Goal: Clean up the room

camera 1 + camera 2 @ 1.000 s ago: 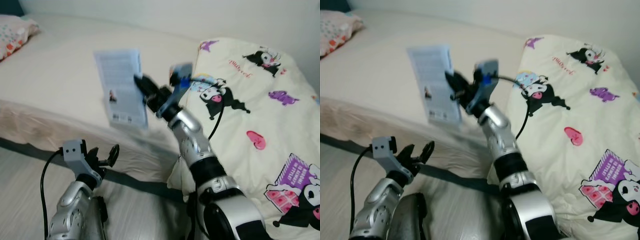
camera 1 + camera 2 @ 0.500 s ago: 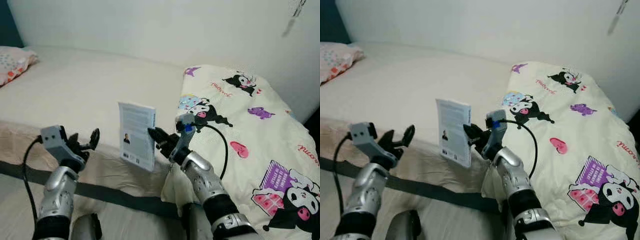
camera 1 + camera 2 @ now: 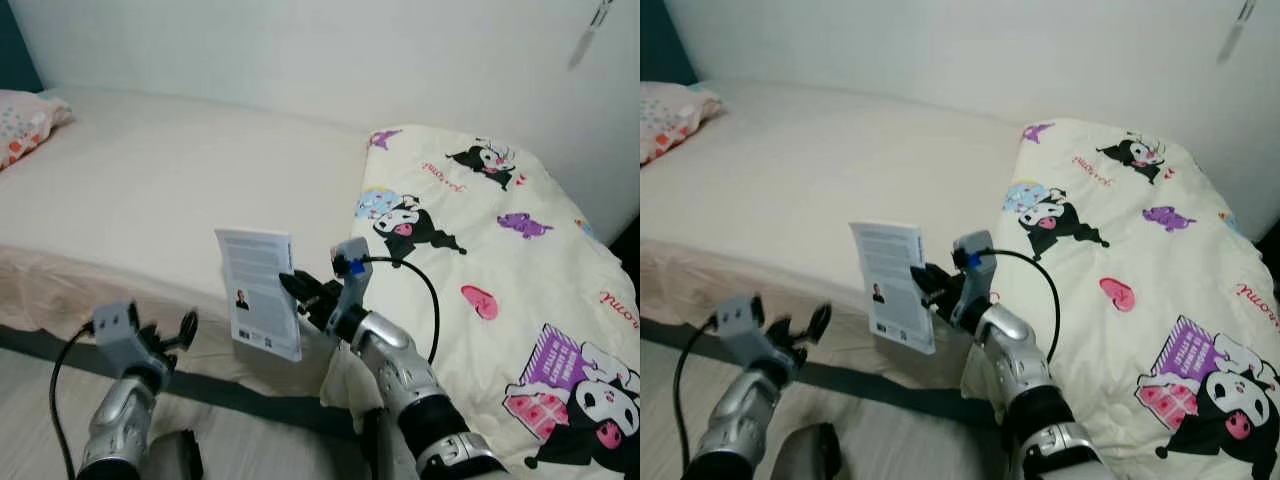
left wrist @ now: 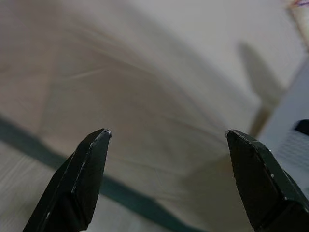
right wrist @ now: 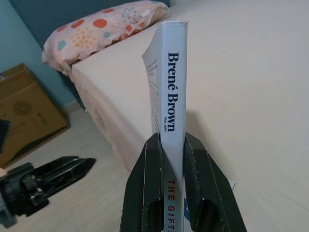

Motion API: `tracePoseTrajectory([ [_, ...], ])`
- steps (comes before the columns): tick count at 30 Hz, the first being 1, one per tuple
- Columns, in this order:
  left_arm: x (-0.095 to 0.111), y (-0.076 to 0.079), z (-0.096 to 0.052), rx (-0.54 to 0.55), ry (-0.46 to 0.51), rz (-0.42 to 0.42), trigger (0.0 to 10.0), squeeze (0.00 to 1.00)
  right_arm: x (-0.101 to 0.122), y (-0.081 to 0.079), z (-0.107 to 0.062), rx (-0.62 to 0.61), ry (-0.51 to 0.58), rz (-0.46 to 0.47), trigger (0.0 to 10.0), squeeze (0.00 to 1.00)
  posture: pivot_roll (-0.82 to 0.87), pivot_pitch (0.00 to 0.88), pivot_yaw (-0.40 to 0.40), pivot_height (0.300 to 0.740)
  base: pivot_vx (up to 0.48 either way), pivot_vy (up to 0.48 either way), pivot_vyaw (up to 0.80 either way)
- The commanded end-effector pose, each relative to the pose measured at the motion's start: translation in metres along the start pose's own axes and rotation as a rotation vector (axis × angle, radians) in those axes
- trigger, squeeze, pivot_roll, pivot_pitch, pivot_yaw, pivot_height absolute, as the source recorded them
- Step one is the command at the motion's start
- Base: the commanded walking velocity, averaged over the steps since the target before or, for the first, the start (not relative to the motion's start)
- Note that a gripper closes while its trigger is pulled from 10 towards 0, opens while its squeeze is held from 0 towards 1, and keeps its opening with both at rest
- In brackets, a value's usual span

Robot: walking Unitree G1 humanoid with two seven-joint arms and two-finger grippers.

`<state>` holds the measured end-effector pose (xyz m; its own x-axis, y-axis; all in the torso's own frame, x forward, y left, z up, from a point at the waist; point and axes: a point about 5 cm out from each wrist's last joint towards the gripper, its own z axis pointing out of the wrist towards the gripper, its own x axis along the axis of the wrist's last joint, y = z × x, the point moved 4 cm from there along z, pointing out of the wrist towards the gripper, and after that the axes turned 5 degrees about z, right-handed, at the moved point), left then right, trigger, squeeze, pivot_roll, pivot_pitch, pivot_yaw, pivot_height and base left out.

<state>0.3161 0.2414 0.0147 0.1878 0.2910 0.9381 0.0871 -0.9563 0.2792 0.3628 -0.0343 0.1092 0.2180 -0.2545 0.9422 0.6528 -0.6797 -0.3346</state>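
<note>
At the near edge of the bed (image 3: pixel 150 190), which takes up most of what lies ahead, the robot stands with a book in its grip. The mattress is bare and cream-coloured, with a spotted pillow (image 3: pixel 25 120) up in the far left corner and a cartoon-printed quilt (image 3: pixel 500 250) bunched over the right half. A cardboard box (image 5: pixel 24 113) sits on the floor beyond the pillow end. The right arm is raised over the bed's edge, and the right pincer (image 5: pixel 168 159) is clamped on the spine of the book (image 3: pixel 260 292), holding it upright with its back cover facing the robot; the book hangs in the air above the edge of the mattress, touching nothing else that I can make out. The left pincer (image 3: pixel 172 336) is lower, off to the left by the side of the bed, its two fingers spread wide with nothing between them. To my eye the picking-up part is done and this is the carrying part: the book is off the bed and wants a proper home. The next move, I'd judge, calls for turning away from the bed and keeping that grip firm, since a thin hold on the spine could let the book swing or slip.
</note>
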Motion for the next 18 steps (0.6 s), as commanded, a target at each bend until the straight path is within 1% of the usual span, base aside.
tracePoseTrajectory([
  [1,-0.014,-0.020,-0.011,0.066,-0.052,0.017,10.0,0.00,-0.009,0.004,-0.004,-0.019,-0.026,0.006,10.0,0.00,0.10,0.000,-0.095,0.531,0.000,0.000,0.00],
  [2,-0.021,-0.026,-0.016,0.085,-0.078,0.016,10.0,0.00,-0.012,0.005,-0.005,-0.025,-0.036,0.006,10.0,0.00,0.10,0.000,-0.095,0.536,0.000,0.000,0.00],
  [4,-0.032,-0.031,-0.022,0.108,-0.115,0.015,10.0,0.00,-0.017,0.007,-0.006,-0.034,-0.052,0.011,10.0,0.00,0.10,0.000,-0.096,0.551,0.000,0.000,0.00],
  [5,-0.032,-0.031,-0.022,0.108,-0.115,0.015,10.0,0.00,-0.017,0.007,-0.006,-0.034,-0.052,0.011,10.0,0.00,0.10,0.000,-0.096,0.551,0.000,0.000,0.00],
  [7,-0.040,-0.034,-0.026,0.124,-0.145,0.015,10.0,0.00,-0.021,0.009,-0.008,-0.041,-0.064,0.018,10.0,0.00,0.10,0.000,-0.098,0.566,0.000,0.000,0.00],
  [9,-0.042,-0.034,-0.027,0.127,-0.151,0.014,10.0,0.00,-0.023,0.009,-0.008,-0.045,-0.069,0.019,10.0,0.00,0.10,0.000,-0.098,0.571,0.000,0.000,0.00],
  [12,-0.047,-0.035,-0.029,0.134,-0.171,0.016,10.0,0.00,-0.031,0.011,-0.011,-0.054,-0.094,0.025,10.0,0.00,0.10,0.000,-0.101,0.591,0.000,0.000,0.00],
  [14,-0.048,-0.036,-0.029,0.137,-0.176,0.016,10.0,0.00,-0.035,0.012,-0.013,-0.057,-0.105,0.030,10.0,0.00,0.11,0.000,-0.102,0.606,0.000,0.000,0.00],
  [17,-0.048,-0.036,-0.029,0.138,-0.177,0.016,10.0,0.00,-0.036,0.012,-0.013,-0.057,-0.108,0.030,10.0,0.00,0.11,0.000,-0.102,0.611,0.000,0.000,0.00],
  [18,-0.049,-0.036,-0.028,0.142,-0.180,0.017,10.0,0.00,-0.037,0.012,-0.013,-0.057,-0.112,0.031,10.0,0.00,0.11,0.000,-0.105,0.621,0.000,0.000,0.00],
])
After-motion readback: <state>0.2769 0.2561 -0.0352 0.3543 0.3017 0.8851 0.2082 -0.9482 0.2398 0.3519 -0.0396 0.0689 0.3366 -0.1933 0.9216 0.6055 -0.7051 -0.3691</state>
